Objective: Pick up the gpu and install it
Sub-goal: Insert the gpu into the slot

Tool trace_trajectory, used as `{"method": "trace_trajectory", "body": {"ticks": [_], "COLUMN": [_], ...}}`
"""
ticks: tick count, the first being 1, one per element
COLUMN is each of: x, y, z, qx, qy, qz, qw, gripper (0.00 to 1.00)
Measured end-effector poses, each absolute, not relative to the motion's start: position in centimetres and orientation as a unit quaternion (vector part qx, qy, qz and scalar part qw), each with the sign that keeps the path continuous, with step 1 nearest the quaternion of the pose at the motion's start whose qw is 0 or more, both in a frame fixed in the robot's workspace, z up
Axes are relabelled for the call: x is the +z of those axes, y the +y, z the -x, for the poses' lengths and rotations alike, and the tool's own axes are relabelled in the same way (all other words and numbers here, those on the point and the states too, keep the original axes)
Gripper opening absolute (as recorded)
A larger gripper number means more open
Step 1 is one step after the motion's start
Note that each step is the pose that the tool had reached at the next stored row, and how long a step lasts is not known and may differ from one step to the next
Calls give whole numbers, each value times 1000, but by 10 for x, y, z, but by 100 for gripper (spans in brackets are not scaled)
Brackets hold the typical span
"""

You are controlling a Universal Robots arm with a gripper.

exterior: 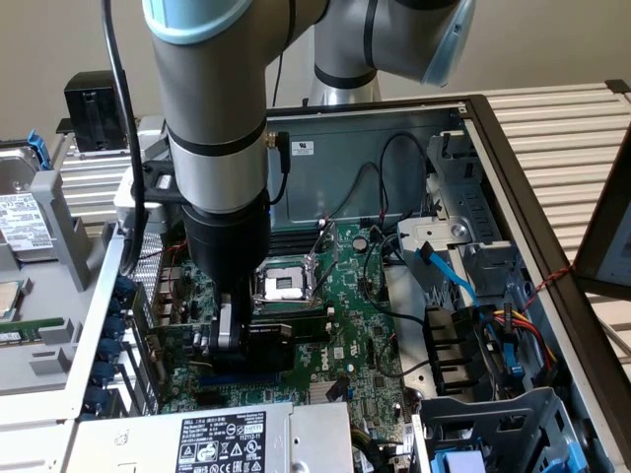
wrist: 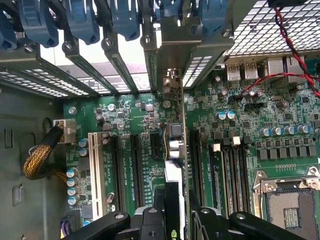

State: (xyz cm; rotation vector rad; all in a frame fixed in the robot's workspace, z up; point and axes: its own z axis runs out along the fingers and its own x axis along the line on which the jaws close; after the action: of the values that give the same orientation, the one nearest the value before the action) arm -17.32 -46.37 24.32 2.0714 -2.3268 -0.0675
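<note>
Green motherboard [exterior: 360,330] lies in the open computer case [exterior: 345,148], and the gripper [exterior: 246,340] is closed on the gpu [exterior: 286,335], holding it low over the board at 6 o'clock from the CPU socket [exterior: 284,286] in the exterior view. In the wrist view the gpu [wrist: 174,142] stands on edge in the gripper [wrist: 175,222], over the expansion slots [wrist: 135,165]. Whether it sits in a slot, I cannot tell.
</note>
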Motion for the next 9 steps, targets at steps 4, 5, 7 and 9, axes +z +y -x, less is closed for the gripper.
{"method": "trace_trajectory", "body": {"ticks": [4, 5, 7, 9], "x": [243, 243, 243, 243], "y": [-464, -464, -464, -464], "z": [173, 173, 173, 173], "qx": [-22, -22, -22, -22], "qy": [-746, -746, -746, -745], "qz": [-665, -665, -666, -666], "qw": [13, 13, 13, 13], "gripper": [27, 27, 27, 27]}}
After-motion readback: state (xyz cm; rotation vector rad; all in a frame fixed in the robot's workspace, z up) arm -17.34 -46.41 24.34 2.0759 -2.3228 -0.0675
